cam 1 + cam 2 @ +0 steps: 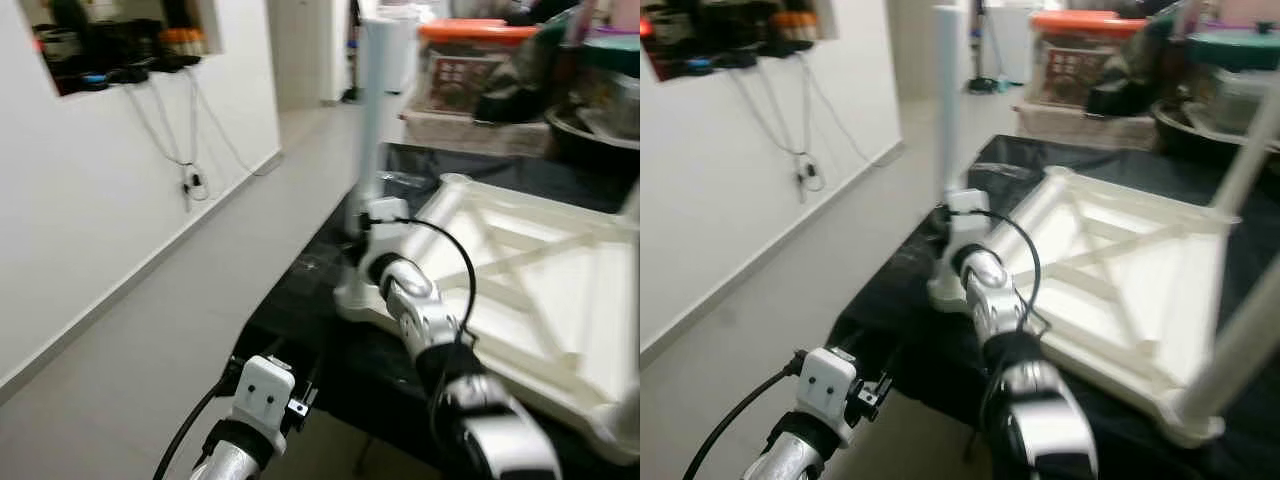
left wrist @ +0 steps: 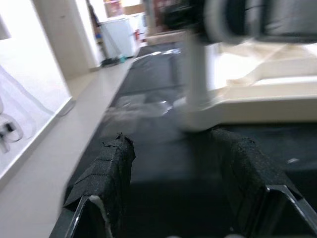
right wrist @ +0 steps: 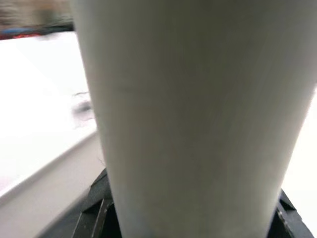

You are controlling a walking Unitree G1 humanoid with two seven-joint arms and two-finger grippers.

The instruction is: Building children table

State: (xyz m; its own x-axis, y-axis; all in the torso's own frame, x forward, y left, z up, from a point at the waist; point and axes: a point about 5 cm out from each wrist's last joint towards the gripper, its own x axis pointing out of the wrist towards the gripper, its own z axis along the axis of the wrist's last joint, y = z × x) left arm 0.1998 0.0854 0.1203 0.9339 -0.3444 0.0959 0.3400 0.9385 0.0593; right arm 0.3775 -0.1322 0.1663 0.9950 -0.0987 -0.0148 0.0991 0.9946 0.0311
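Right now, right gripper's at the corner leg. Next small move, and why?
Probably hold and swing the white leg sideways, with the tabletop shifting along. The right gripper is at the leg's base, the leg stands upright at the near corner of the upturned tabletop, and whether it is fully seated cannot be told. The left gripper hangs open, just over the table edge.
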